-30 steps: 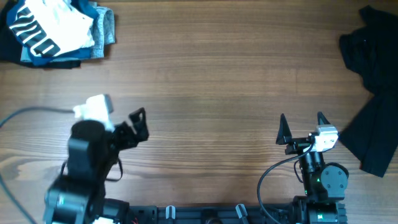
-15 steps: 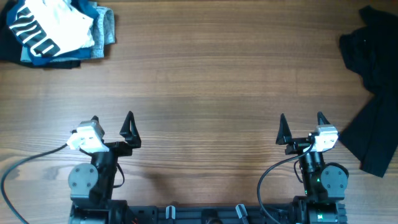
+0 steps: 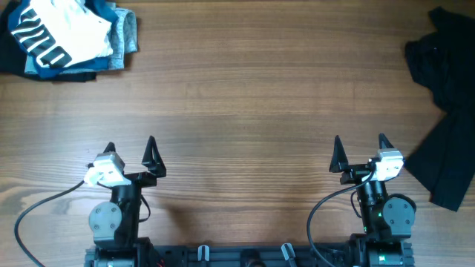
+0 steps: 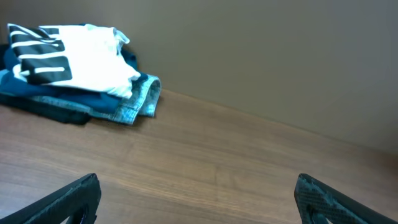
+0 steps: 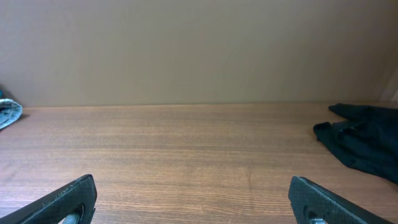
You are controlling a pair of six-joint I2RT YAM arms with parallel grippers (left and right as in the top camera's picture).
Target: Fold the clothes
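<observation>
Currently, upper left of frame: pile (image 3: pixel 123 37) of blue and grey garments, T-shirt (image 3: pixel 74 26) on top, lettering up. Right edge: black garment (image 3: pixel 445 126), crumpled, unfolded, running past the frame edge. Likely hazards: pinching several layers at once; dragging the black garment across the tabletop (image 3: pixel 245 89) into a tighter bunch; toppling the pile on a careless reach. Lower left, left end effector (image 3: pixel 130 146): spread wide, empty, touching nothing. Lower right, right end effector (image 3: pixel 359 142): likewise spread wide, empty, near the black garment but apart.

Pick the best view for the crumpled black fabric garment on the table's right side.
Overhead: the crumpled black fabric garment shows nearly whole, cut only by the frame's right edge. Right wrist catches just one bunched end, low-angle. Left wrist doesn't show it.
</observation>
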